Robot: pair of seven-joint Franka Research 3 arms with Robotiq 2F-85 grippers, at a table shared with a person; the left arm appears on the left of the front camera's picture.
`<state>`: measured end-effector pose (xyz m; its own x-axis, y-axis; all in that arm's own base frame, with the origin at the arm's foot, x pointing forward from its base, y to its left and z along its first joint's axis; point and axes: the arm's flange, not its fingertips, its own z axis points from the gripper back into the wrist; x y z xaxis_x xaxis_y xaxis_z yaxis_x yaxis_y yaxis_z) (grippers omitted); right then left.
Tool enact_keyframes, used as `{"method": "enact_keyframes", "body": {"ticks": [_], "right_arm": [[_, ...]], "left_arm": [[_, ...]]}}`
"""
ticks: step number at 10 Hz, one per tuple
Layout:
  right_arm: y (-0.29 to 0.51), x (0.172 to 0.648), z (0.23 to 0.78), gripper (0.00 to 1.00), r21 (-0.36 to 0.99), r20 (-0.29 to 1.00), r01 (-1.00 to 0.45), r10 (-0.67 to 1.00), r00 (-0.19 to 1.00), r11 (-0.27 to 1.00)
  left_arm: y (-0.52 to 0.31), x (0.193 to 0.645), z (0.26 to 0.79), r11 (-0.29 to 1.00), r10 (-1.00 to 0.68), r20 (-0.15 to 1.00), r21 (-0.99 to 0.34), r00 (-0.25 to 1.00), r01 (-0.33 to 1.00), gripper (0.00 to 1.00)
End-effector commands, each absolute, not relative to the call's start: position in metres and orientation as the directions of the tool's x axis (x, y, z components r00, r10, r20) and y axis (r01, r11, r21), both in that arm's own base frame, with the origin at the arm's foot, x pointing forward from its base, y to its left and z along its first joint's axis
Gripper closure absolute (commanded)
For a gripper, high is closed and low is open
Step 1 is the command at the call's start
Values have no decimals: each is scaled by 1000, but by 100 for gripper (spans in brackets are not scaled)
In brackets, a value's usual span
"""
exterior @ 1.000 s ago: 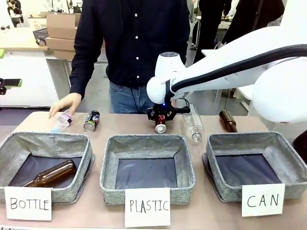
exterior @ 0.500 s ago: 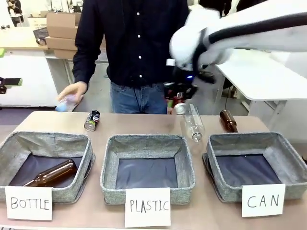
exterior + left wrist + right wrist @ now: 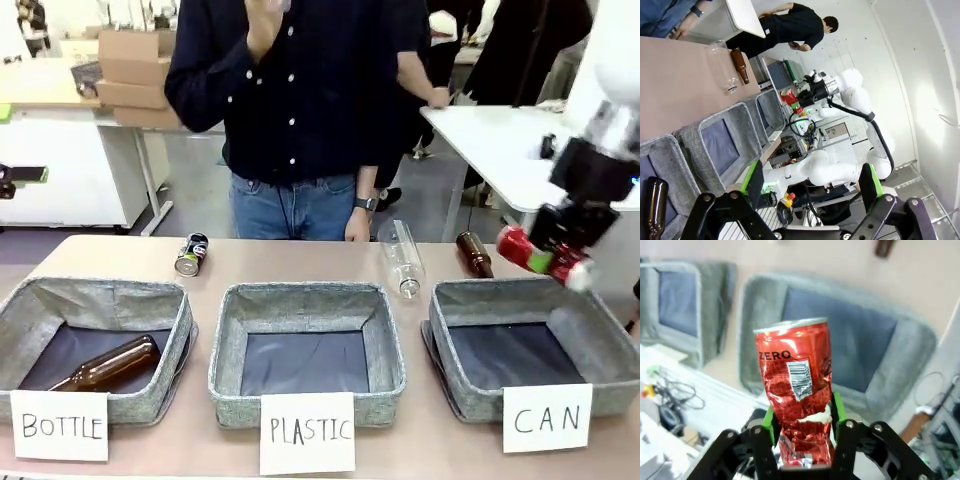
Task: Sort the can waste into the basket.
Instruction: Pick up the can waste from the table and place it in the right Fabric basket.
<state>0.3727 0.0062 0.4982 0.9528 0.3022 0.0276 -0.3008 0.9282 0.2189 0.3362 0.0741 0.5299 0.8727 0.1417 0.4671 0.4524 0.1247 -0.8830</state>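
Front view, right hand: closed on red can, up in the air over the far right corner of CAN basket; can tilted, nearly on its side.
Right wrist view, right hand: green pads clamped on both sides of red can; can crumpled low down, "ZERO" and a barcode legible, silver top uppermost in the picture; CAN basket below and behind it.
Left wrist view, left hand: fingers spread wide, gripping nothing, looking along the row of baskets; red can far off in the other hand.
Pepsi can: on its side on desk, just behind BOTTLE basket, silver top toward the camera, well apart from right hand.
Card: white, handwritten "CAN", against the front wall of CAN basket.
Clear bottle: lying on desk, behind the gap between PLASTIC basket and CAN basket.
Brown bottle: lying on desk, just behind the far wall of CAN basket.
Second brown bottle: lying inside BOTTLE basket.
Person: standing at the far side of desk, one arm raised to the top edge of the picture, the other hanging down near clear bottle.
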Motion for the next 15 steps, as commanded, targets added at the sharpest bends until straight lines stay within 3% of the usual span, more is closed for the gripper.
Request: {"method": "enact_keyframes", "body": {"ticks": [1,6,7,8,13,15], "right_arm": [[-20,353,475,99,255,13,-284,290,957,924],[-26,351,467,99,279,17,-243,249,968,929],[-26,354,468,10,295,24,-188,190,982,937],[-23,355,469,0,285,34,-197,195,980,938],[-22,360,475,0,312,80,-178,161,984,933],[-22,362,480,0,430,111,-165,129,985,888]], "left_arm": [[74,337,531,108,146,485,-874,862,474,0],[74,337,531,108,146,485,-874,862,474,0],[74,337,531,108,146,485,-874,862,474,0],[74,337,531,108,146,485,-874,862,474,0],[74,337,531,108,146,485,-874,862,474,0],[74,337,531,108,146,485,-874,862,474,0]]}}
